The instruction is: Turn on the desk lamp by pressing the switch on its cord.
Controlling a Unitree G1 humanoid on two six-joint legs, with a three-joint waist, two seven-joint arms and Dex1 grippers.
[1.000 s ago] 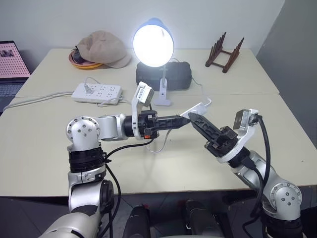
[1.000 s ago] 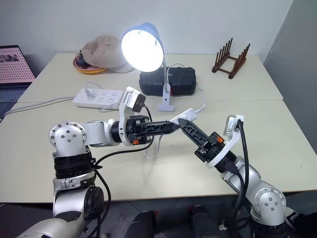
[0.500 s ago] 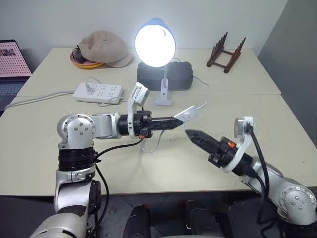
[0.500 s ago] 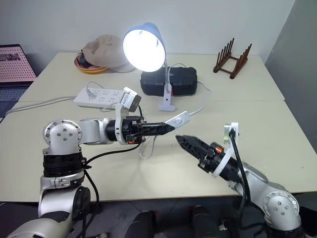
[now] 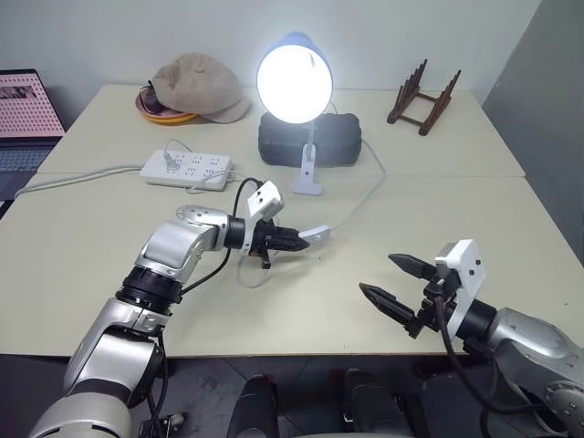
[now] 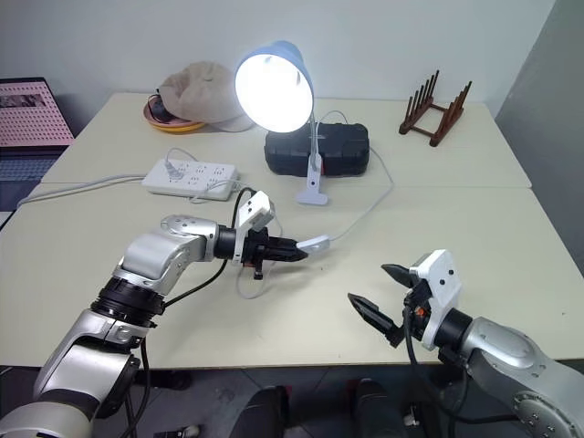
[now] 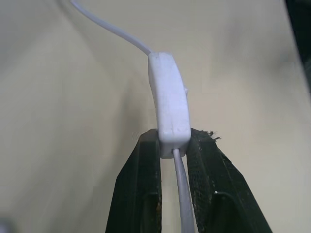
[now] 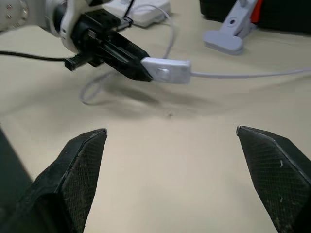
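Note:
The desk lamp [image 5: 294, 82] stands lit at the back of the table, its light-blue shade around a glowing bulb, its white base [image 5: 307, 187] in front of a black case. Its thin white cord [image 5: 360, 202] curves down to the oblong white switch [image 5: 316, 233]. My left gripper [image 5: 294, 241] is shut on the near end of the switch [image 7: 168, 104], holding it just above the tabletop. My right gripper [image 5: 395, 279] hovers open near the front edge, apart from the switch, with nothing between its fingers [image 8: 80, 162].
A white power strip [image 5: 188, 169] lies at the left, with its cable running off left. A beige cap [image 5: 196, 87] rests on an orange dish at the back left. A black case [image 5: 310, 139] and a wooden rack [image 5: 422, 95] stand at the back.
The right gripper has let go of the switch, opened wide and drawn back toward the front edge. The left gripper has sunk toward the table with the switch still held.

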